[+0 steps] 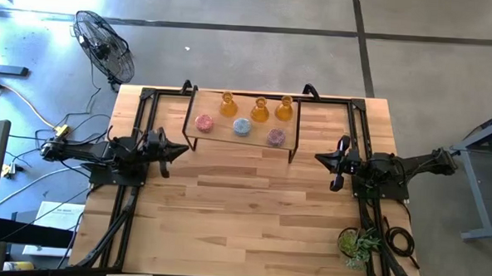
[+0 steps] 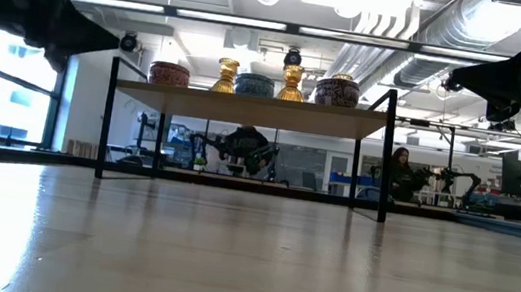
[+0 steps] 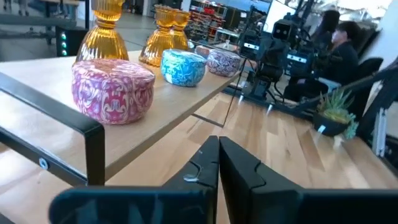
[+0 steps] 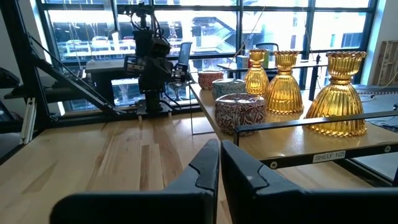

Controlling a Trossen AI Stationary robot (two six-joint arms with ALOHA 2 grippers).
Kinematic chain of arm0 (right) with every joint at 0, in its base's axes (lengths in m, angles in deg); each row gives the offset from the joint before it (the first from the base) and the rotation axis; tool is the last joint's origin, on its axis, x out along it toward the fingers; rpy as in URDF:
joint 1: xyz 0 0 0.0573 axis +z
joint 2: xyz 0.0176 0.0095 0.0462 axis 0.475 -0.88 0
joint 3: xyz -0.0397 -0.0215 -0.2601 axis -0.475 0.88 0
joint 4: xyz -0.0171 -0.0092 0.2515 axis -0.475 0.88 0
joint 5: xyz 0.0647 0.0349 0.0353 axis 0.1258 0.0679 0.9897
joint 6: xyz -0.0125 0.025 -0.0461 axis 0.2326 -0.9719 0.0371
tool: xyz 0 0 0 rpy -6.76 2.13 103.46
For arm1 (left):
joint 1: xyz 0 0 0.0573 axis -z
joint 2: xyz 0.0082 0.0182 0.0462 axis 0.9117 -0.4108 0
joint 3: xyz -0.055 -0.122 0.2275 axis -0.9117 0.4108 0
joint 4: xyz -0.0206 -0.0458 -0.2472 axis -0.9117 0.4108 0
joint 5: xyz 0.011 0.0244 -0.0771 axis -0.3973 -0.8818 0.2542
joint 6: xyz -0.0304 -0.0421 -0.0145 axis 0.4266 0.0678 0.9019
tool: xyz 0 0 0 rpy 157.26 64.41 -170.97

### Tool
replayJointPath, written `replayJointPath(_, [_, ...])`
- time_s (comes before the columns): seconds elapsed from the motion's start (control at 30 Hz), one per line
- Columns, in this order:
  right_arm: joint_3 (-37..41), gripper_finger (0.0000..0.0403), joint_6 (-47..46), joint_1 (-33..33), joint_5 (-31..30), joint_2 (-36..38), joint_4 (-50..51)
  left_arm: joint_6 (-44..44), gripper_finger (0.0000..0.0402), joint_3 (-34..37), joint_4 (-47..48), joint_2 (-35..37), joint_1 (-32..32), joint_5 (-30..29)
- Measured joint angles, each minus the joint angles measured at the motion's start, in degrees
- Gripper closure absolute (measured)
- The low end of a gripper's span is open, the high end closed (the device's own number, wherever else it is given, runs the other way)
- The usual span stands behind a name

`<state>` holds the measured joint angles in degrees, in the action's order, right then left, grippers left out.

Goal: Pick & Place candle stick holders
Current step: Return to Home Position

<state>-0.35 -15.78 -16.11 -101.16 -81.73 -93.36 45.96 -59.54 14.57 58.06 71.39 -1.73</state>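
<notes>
Three candle stick holders and three round patterned tins stand on a small raised shelf (image 1: 244, 142) at the table's far middle. The three amber flask-shaped holders (image 1: 259, 109) stand in the back row. In front stand a pink tin (image 1: 204, 122), a light blue one (image 1: 242, 127) and a mauve one (image 1: 276, 138). My left gripper (image 1: 183, 149) hovers shut and empty just left of the shelf. My right gripper (image 1: 318, 158) hovers shut and empty just right of it. Of the tins, the pink one (image 3: 113, 90) is nearest in the left wrist view, the mauve one (image 4: 240, 113) nearest in the right wrist view.
A small green potted plant (image 1: 358, 243) stands at the table's near right corner. A fan (image 1: 105, 47) stands on the floor beyond the far left corner. The wooden table top (image 1: 243, 213) in front of the shelf is bare. A person (image 2: 401, 170) sits in the room behind.
</notes>
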Motion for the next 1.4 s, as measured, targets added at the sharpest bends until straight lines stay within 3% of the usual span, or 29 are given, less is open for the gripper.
replayJointPath(0.17, [-0.01,0.0391,-0.01,0.01,0.01,0.0,0.0,-4.73,0.0388,0.0,0.49,0.0,0.0,0.51])
replayJointPath(0.4, [-0.03,0.0391,-0.01,0.0,0.01,0.0,0.0,-12.79,0.0397,0.02,1.74,0.0,0.02,5.63])
replayJointPath(1.4, [-0.1,0.0391,-0.01,0.0,0.01,0.0,-0.02,-12.99,0.0396,0.11,1.65,0.02,0.0,5.47])
